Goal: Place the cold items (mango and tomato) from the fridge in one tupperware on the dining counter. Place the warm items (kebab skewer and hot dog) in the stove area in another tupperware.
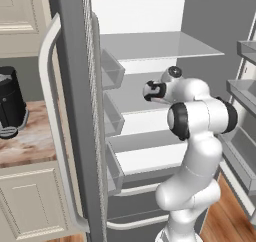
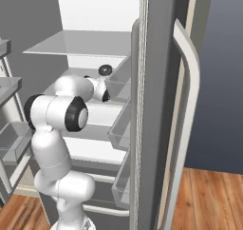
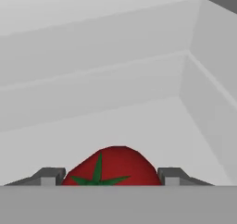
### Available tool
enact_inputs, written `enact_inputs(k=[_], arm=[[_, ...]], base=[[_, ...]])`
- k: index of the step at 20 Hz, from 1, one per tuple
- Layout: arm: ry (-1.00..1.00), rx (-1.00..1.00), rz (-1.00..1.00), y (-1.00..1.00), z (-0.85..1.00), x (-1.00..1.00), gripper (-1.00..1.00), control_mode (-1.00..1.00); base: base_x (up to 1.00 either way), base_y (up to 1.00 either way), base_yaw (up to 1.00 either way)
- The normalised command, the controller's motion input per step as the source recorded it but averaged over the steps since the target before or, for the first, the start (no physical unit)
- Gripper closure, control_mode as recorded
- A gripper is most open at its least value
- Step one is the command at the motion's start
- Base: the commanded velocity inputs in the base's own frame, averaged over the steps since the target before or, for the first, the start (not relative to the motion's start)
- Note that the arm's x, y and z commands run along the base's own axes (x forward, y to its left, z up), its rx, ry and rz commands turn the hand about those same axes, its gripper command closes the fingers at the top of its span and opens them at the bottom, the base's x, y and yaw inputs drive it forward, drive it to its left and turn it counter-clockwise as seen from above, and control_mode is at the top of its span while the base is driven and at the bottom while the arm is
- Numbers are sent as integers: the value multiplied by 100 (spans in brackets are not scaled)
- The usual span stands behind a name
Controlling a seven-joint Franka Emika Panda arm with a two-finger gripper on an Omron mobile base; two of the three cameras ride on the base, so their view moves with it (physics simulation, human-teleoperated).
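Arm reaches into the open fridge [image 1: 75, 111], hand [image 3: 110, 177] over a white shelf [image 3: 139, 121], fingers apart either side of the tomato [image 3: 113, 165], contact unclear.

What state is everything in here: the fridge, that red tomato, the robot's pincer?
fridge: doors open, white shelves exposed.
tomato: on a white shelf inside the fridge, green stem facing the camera, sitting between the pincer's two tips.
pincer: reached into the fridge, one tip on each side of the tomato; whether it is squeezing cannot be told.
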Motion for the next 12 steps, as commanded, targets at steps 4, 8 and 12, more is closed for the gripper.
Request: enact_inputs(k=[4, 8, 12], arm=[[-1, 10, 0, 0, 37, -77, 100, -100], [-24, 3, -1, 0, 85, -100, 100, -100], [-8, -3, 0, 27, 82, -100, 100, -100]], base=[[0, 0, 0], [0, 0, 0], [0, 0, 0]])
